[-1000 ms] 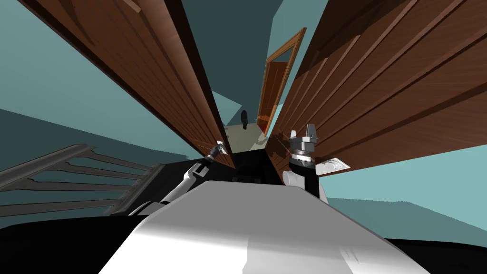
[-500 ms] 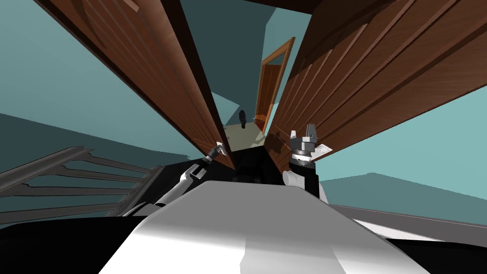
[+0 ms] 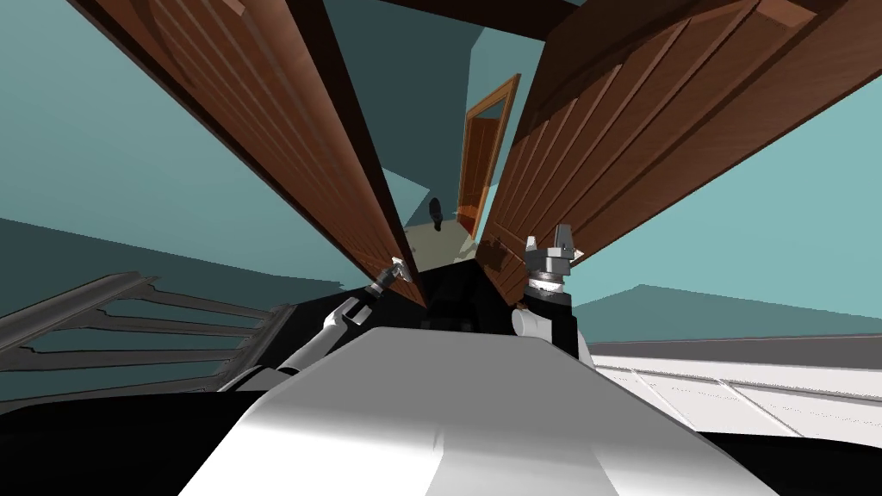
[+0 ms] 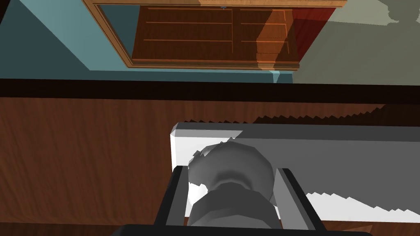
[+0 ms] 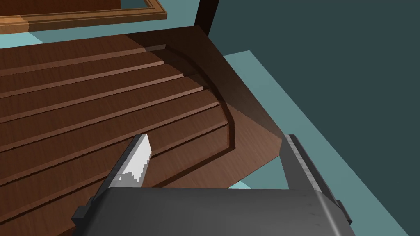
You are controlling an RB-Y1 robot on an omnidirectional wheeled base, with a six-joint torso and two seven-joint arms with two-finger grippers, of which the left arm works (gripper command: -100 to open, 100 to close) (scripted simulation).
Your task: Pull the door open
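Grey knob [image 4: 234,157] in left gripper [image 4: 230,172], stem toward the gripper.

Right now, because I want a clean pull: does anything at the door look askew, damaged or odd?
Nothing stands out. The left gripper is shut squarely on the grey knob, the brown door looks intact, and the right gripper is open, holding nothing.

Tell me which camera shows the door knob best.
Left wrist view: the grey knob sits large between the left pincer's fingers, which press its sides. In the head view it's a tiny speck at that pincer. The right wrist view faces brown door panels.
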